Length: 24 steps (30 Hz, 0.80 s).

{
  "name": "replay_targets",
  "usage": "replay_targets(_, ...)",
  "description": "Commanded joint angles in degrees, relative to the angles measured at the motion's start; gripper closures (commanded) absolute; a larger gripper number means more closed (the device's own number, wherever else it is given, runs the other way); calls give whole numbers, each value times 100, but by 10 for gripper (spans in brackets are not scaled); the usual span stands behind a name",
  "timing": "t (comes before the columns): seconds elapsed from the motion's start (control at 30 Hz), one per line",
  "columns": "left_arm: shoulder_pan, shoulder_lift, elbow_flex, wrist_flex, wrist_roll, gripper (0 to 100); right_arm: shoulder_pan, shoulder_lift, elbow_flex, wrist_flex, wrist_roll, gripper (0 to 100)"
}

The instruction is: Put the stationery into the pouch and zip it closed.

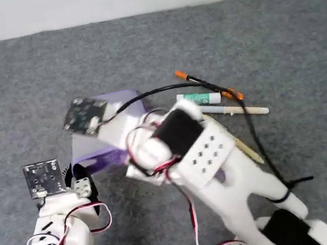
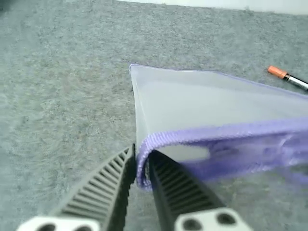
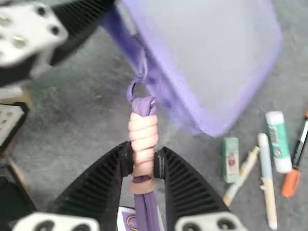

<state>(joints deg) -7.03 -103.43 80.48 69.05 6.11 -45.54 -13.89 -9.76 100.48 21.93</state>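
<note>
Unzipping by the look of it, with right jaws clamped on zip pull and left jaws pinching pouch corner at centre-left of high view, stationery loose on table right of centre; keep pull in line with zip, anchor firm.

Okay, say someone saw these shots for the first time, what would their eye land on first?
The translucent purple pouch stands out, held between the two arms: the left gripper pinches its corner edge, and the right gripper clamps the pink-and-purple zip pull. Next comes the stationery lying loose on the grey mat beside the pouch, including a glue stick and an orange-capped pen.
</note>
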Motion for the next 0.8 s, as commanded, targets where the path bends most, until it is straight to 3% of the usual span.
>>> replay_targets(0.0,-62,-35,-286,-114,-308,990,567,-435,114,242,316,989)
replay_targets(0.13,-62,-26,-549,0,-501,990,1024,-690,457,242,589,989)
replay_targets(0.3,-62,-26,-954,1046,-527,990,1560,-1007,747,242,738,989)
replay_targets(0.5,-167,105,-1393,1143,-527,990,1701,-1226,853,224,721,989)
replay_targets(0.77,-176,2259,-3327,1811,-352,990,1710,-1226,826,189,686,989)
